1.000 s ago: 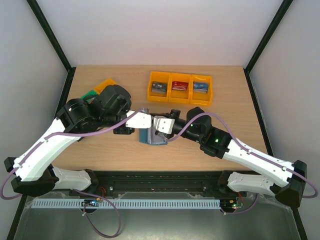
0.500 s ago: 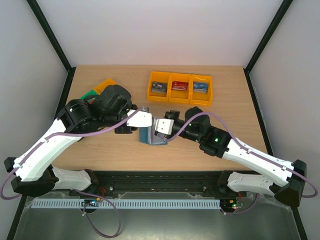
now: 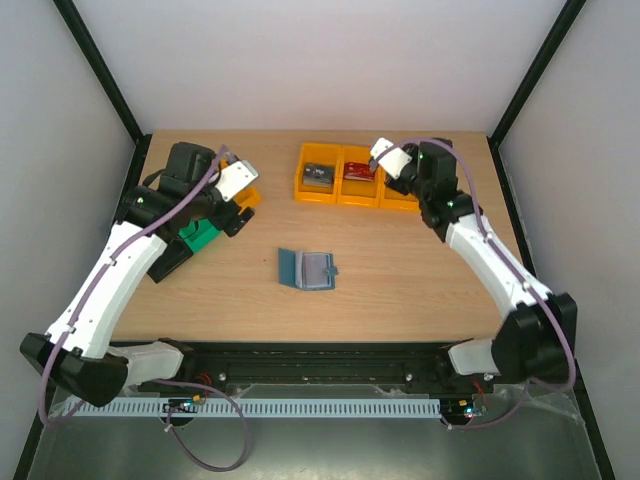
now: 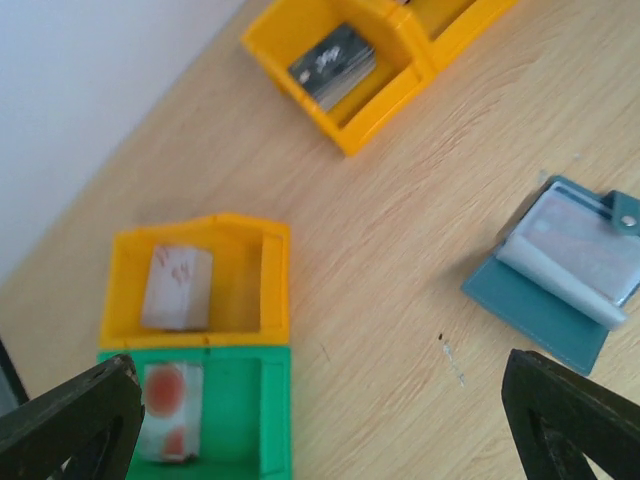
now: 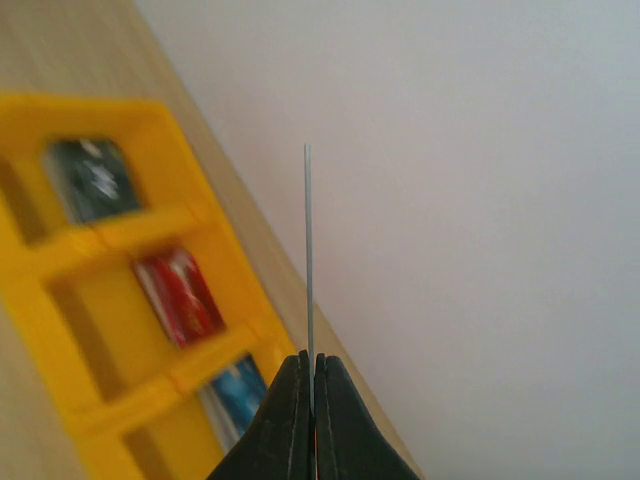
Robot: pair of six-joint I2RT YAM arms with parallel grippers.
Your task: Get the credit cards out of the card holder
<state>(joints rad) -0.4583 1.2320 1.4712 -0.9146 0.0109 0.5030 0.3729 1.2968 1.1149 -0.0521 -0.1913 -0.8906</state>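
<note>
At the centre of the table [image 3: 430, 290] lies the card holder [image 3: 305, 268], open like a book, teal cover down, its paler pocketed leaf curling up along one edge. Toward one o'clock from it, the right gripper [image 5: 310, 400] is pinched tight on a credit card [image 5: 308, 250], held edge-on above the orange tray [image 3: 340, 200], which holds a stack each of dark grey cards [image 5: 95, 180], red cards [image 5: 180, 295] and blue cards [image 5: 240, 395]. Toward ten o'clock the left gripper [image 4: 320, 440] hangs with jaws spread wide and nothing between them, above a small orange bin [image 4: 277, 280] and a green bin [image 4: 277, 410].

Such a card looks light, thin, stiff yet springy, with slick faces, so it is best pinched flat across both faces near a short edge. The holder seems soft and light, likely to slide or lift if a card is tugged, so pinning the cover would help. Whether any card is left in its pockets I cannot tell.
</note>
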